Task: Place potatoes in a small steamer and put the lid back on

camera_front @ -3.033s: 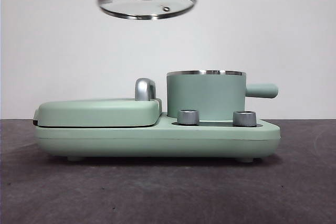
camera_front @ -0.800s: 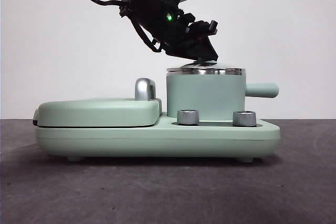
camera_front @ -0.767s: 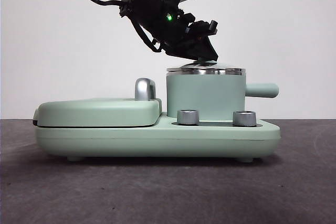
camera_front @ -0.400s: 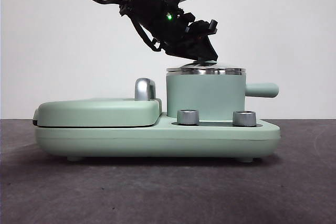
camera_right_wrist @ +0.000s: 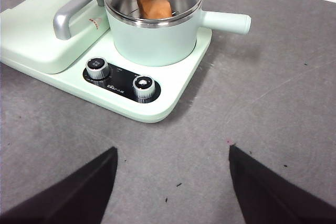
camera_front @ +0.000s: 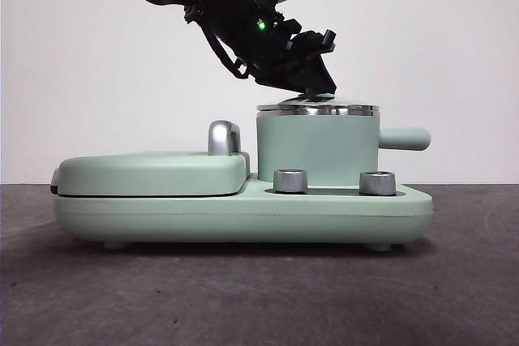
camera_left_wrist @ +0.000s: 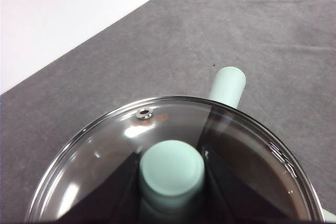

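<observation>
The small steamer [camera_front: 316, 147] stands on the right half of the mint-green base, its side handle [camera_left_wrist: 227, 85] pointing right. The glass lid [camera_front: 318, 108] lies flat on its steel rim. My left gripper [camera_front: 312, 91] reaches down from the upper left, and its jaws press both sides of the lid's green knob [camera_left_wrist: 171, 166]. Through the glass, the orange-brown potato [camera_right_wrist: 154, 2] shows inside the steamer [camera_right_wrist: 157, 38]. My right gripper [camera_right_wrist: 173, 177] hangs open over bare table in front of the appliance, holding nothing.
The flat griddle cover [camera_front: 150, 172] with its steel handle [camera_front: 225, 137] fills the left half of the base [camera_front: 243, 212]. Two steel dials [camera_front: 291, 181] [camera_front: 378, 182] sit on the front. Grey table lies all around.
The lid, held high at upper left 3.7 s ago, has come down onto the steamer's rim. Over the last second the left arm has barely shifted and the lid has stayed put.
</observation>
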